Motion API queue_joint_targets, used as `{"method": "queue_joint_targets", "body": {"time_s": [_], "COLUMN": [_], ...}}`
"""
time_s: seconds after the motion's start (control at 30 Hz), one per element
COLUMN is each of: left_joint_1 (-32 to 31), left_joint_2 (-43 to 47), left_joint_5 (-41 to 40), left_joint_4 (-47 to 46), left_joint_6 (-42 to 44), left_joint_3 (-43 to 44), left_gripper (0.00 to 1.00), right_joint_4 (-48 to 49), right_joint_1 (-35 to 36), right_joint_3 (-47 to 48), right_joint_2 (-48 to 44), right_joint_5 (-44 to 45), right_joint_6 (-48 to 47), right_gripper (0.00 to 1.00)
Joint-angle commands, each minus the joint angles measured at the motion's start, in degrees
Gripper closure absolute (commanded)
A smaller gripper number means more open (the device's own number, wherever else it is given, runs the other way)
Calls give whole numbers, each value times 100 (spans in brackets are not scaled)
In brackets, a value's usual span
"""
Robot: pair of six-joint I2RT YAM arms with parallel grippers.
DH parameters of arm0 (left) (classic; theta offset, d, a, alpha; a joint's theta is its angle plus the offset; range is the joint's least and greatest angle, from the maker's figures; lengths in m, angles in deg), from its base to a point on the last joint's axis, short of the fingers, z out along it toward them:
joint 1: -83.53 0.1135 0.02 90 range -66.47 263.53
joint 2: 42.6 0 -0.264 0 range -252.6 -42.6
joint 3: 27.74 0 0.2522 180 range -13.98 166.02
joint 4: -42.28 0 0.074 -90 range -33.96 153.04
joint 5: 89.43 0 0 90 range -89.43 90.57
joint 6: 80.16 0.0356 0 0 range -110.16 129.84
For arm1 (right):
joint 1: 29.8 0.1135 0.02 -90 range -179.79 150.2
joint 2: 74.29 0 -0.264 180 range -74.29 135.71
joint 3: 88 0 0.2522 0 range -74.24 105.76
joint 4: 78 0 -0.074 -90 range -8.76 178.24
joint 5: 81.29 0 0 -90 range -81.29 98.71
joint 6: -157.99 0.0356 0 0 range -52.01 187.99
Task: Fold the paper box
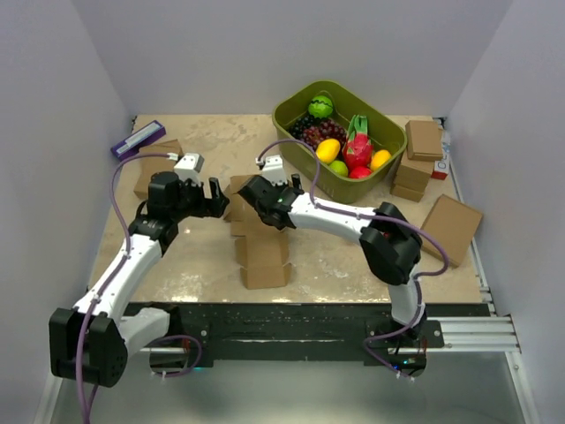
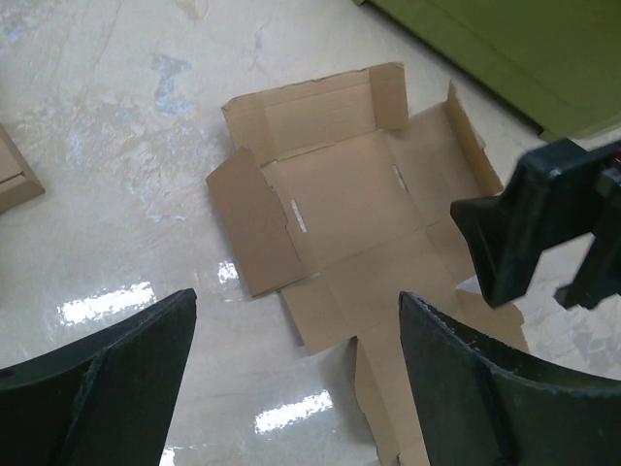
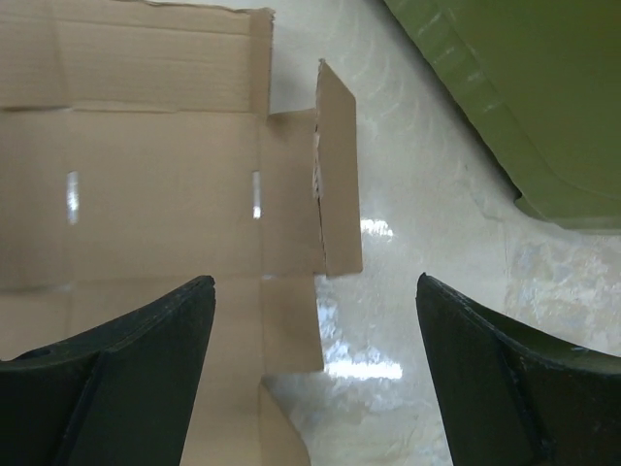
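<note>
The paper box lies opened out on the table as a brown die-cut sheet with creases. In the left wrist view the paper box has its side flaps partly raised. My left gripper hovers over the sheet's far left edge. Its jaws are open, with only table and one flap edge between them. My right gripper hangs over the sheet's far end, facing the left one. It is open and empty above an upright flap. The right gripper's black body shows in the left wrist view.
A green basket of fruit stands at the back, close to the sheet's right side. Stacks of ready-made brown boxes sit at the far right. A larger flat brown box lies in front of them. More boxes and a purple device are back left.
</note>
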Motion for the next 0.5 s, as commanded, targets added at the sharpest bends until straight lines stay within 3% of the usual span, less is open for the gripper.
{"method": "queue_joint_targets", "body": {"time_s": [0.0, 0.1, 0.23, 0.43, 0.47], "left_joint_1": [-50, -59, -50, -50, -50], "left_joint_2": [-327, -730, -1311, -1391, -1400], "left_joint_5": [-203, -141, -123, -80, -27], "left_joint_4": [4, -23, 197, 118, 66], "left_joint_6": [161, 179, 275, 302, 302], "left_joint_3": [260, 418, 700, 638, 621], "left_gripper": [11, 11, 11, 10, 10], "right_joint_4": [-47, 288, 535, 614, 580], "right_joint_1": [-276, -365, -383, -383, -391], "right_joint_3": [542, 594, 621, 463, 445], "right_joint_2": [389, 522, 654, 557, 540], "right_joint_5": [421, 351, 246, 105, 113], "right_joint_6": [-134, -433, -786, -847, -865], "right_gripper": [15, 22, 42, 66, 76]}}
